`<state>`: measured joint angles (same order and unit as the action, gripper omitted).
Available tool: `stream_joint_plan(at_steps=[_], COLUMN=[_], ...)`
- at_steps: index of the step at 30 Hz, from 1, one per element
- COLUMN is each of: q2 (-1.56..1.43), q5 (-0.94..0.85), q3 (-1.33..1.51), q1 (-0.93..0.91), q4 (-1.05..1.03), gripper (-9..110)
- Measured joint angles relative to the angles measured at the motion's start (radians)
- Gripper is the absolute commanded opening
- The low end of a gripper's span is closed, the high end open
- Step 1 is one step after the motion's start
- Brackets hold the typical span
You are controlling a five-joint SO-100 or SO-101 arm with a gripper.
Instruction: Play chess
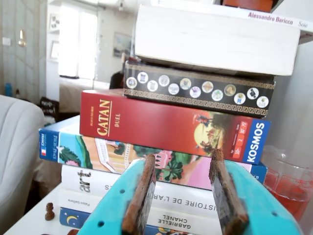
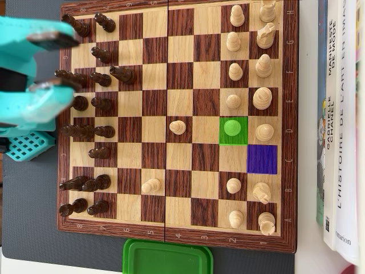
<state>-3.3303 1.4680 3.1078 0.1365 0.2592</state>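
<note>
The wooden chessboard (image 2: 177,237) fills the overhead view, dark pieces (image 2: 101,104) along its left side and light pieces (image 2: 262,98) along its right. One light pawn (image 2: 232,127) stands on a green-tinted square, and a purple-tinted square (image 2: 262,158) lies diagonally below it to the right, with no piece on it. Two light pawns (image 2: 177,127) stand further toward the middle. My teal gripper (image 2: 78,63) hovers over the board's upper left, above the dark pieces, open with nothing between its brown pads. In the wrist view the gripper (image 1: 183,155) faces a stack of books.
A pile of books and game boxes (image 1: 171,125) stands past the board's right edge (image 2: 342,125). A green plastic lid (image 2: 167,258) lies below the board. A red-tinted glass (image 1: 288,183) sits beside the pile. One dark piece (image 1: 49,211) shows low at the left.
</note>
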Motion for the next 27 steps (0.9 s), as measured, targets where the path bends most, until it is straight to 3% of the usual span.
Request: stream_joint_plan(at_steps=[27], q2=[-0.025], q5=[0.003], q3=[0.032], q1=[-0.006], q4=[1.270], gripper=[17])
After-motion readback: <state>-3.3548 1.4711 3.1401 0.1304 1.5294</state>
